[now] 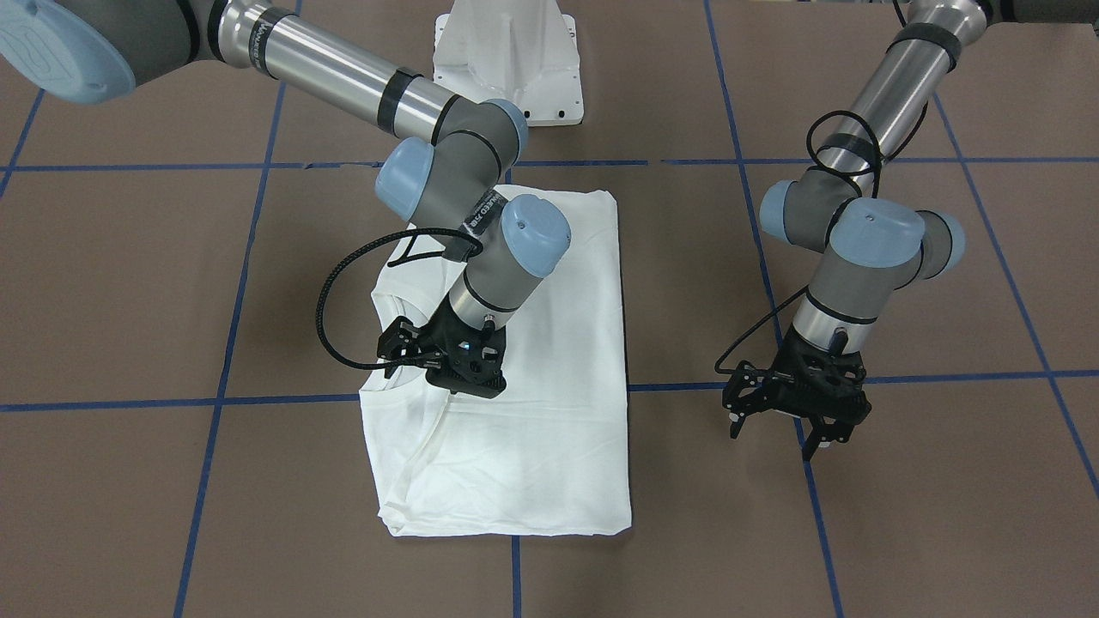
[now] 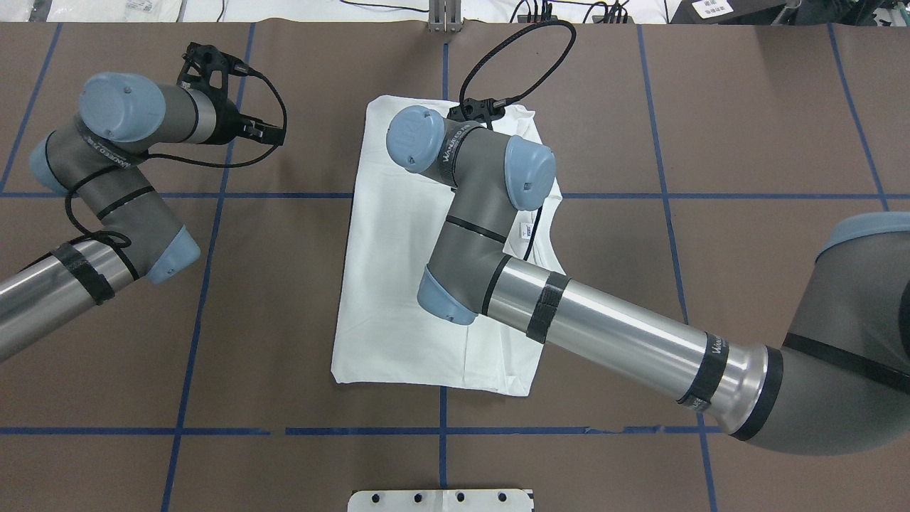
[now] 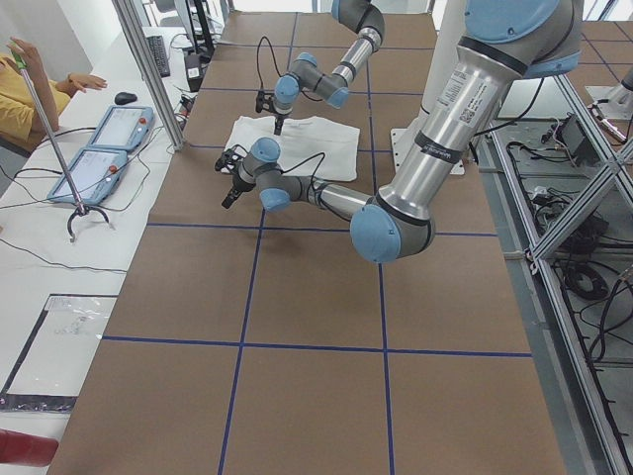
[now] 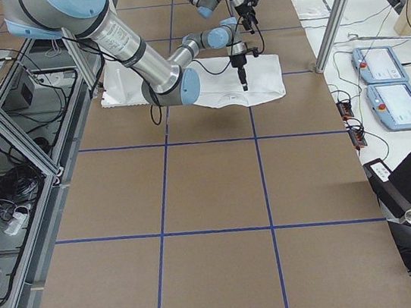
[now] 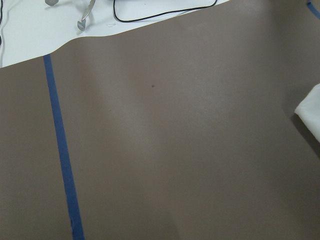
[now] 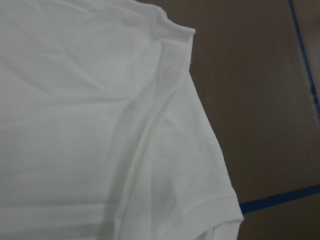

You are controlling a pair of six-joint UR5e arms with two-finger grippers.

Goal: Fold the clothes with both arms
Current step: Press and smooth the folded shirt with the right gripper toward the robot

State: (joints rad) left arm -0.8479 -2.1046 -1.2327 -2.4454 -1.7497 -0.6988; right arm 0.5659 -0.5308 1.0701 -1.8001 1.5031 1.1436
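The brown tabletop (image 1: 112, 275), gridded with blue tape lines (image 1: 283, 399), spreads out under both pincers. From overhead the right arm (image 2: 625, 334) is the bulkier sight, reaching in across the white shirt (image 1: 549, 343) with its wrist bent down. The left arm (image 2: 106, 213) is folded up on its own side.

The shirt is folded into a long rectangle and lies flat, straight beneath the right pincer (image 1: 416, 359). One end runs away from that pincer toward the white pedestal base (image 1: 506, 60), the other toward the operators' edge. From the left pincer (image 1: 777, 433) the shirt is well apart, off toward the robot's right, with bare tabletop between them. Only a corner of cloth shows at the edge of the left wrist view.

The left pincer hangs over a tape line with its fingers spread wide and nothing between them. The right pincer sits low over the shirt's ribbed collar (image 1: 388, 299), close to the cloth. Its fingers are parted wide, and they do not have hold of any fabric.

A black cable (image 1: 319, 305) loops out beside the right pincer. A small neck label (image 2: 527, 229) shows on the robot's side of it, under the wrist.
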